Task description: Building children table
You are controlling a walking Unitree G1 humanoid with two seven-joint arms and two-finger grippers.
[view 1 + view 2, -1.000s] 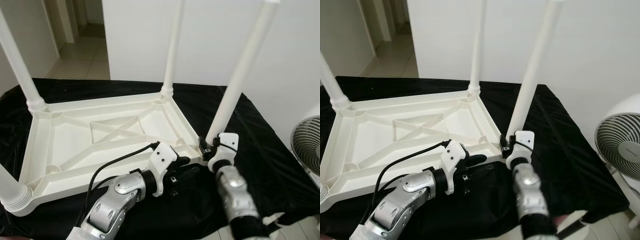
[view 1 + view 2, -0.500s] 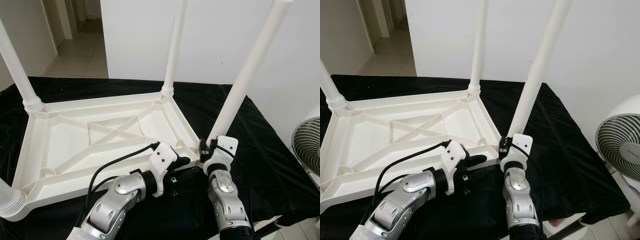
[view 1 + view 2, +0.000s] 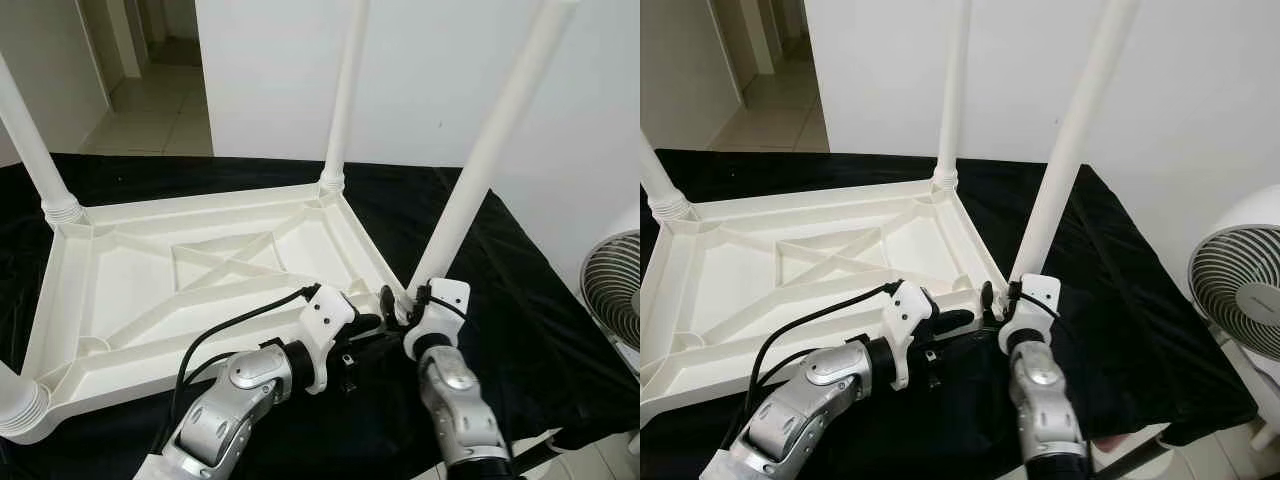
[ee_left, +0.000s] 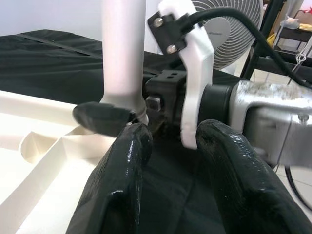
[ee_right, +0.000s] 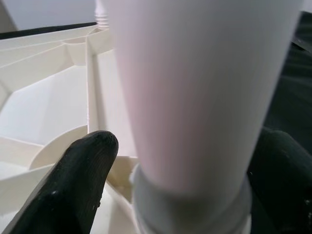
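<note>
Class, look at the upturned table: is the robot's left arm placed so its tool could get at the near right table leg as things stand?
Probably yes: the left tool lies open beside that leg, but the right tool already straddles its base, crowding the spot.

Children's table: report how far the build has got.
Looks done: the upturned table top on the black cloth has legs standing at its other three corners, such as the far leg. In hand: the right gripper straddles the base of the near-right leg. Left: seating that leg, then turning the table upright.

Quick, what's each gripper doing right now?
Left gripper: open, holding nothing, beside the upturned white plastic table top's near right corner.
Right gripper: jaws around the base of the white plastic table leg; cannot tell if clamped.
</note>
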